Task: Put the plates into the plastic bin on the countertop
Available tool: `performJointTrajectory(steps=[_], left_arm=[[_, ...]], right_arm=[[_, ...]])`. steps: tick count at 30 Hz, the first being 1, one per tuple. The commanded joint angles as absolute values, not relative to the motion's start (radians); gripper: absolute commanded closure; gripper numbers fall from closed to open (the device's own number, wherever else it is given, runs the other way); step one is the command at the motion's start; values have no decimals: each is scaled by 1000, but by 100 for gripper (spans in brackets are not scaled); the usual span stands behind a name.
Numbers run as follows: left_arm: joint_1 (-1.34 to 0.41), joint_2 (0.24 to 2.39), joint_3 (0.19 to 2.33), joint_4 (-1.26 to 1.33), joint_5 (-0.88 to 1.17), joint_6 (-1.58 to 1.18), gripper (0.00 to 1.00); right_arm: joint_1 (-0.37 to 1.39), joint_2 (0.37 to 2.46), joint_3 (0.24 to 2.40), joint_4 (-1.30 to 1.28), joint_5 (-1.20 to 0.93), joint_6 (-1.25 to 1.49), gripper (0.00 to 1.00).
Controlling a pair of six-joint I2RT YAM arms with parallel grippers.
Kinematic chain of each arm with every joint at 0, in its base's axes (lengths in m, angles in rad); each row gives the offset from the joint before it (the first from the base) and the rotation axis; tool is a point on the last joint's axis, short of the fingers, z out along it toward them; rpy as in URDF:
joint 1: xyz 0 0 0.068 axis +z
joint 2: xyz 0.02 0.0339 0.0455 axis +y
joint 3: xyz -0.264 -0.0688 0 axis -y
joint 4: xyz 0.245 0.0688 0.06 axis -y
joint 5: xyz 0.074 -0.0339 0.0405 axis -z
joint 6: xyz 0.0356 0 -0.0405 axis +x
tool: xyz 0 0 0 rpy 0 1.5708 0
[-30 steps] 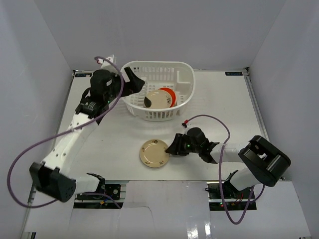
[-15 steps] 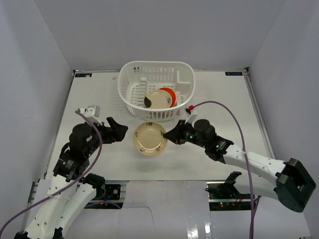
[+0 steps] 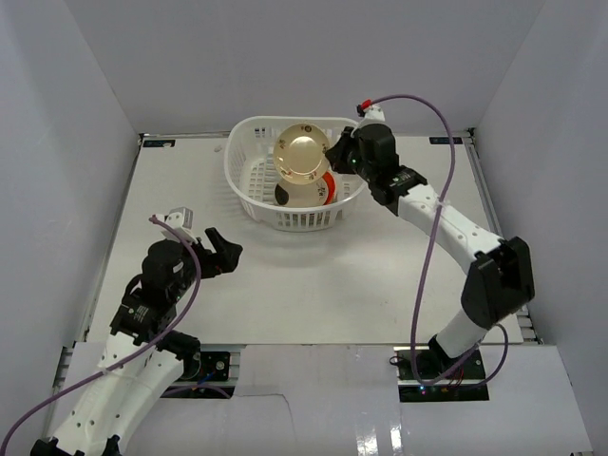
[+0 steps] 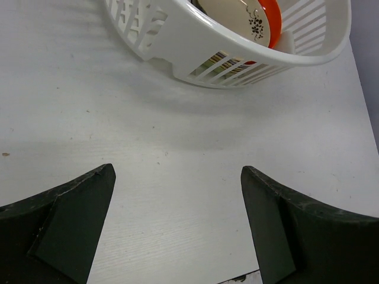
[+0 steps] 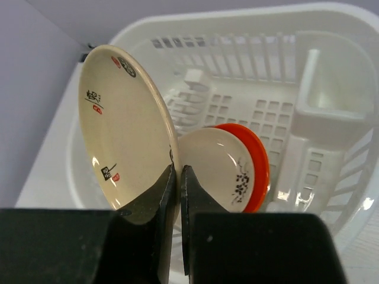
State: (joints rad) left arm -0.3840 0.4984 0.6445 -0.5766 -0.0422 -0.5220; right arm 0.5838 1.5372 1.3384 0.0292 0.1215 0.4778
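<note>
My right gripper (image 3: 332,152) (image 5: 179,177) is shut on the rim of a round cream plate (image 3: 302,155) (image 5: 124,127) with dark marks, holding it on edge above the white plastic bin (image 3: 249,141) (image 5: 331,89). Inside the bin a second cream plate (image 3: 296,193) (image 5: 219,168) (image 4: 234,12) leans against a red-orange plate (image 3: 326,180) (image 5: 257,157) (image 4: 271,21). My left gripper (image 3: 220,255) (image 4: 177,195) stands open over the bare countertop (image 3: 380,275) (image 4: 177,136), well short of the bin (image 4: 195,44), with nothing between its fingers.
Pale grey walls (image 3: 85,95) close in the countertop on three sides. The bin has a small inner compartment (image 5: 323,89) at its right end. A purple cable (image 3: 432,228) loops off the right arm.
The right arm has lifted the cream plate from the countertop in front of the bin and swung it up over the bin. The left arm moved down and away from the bin, staying open.
</note>
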Motion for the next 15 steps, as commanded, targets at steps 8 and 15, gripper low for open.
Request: performJointTrajectory(steps=[8, 15], left_arm=[[-385, 526, 649, -548, -35, -508, 2], [-379, 515, 649, -543, -37, -506, 2]], right_arm=[[555, 1779, 1516, -147, 141, 443, 86], [554, 1750, 1621, -219, 83, 417, 18]])
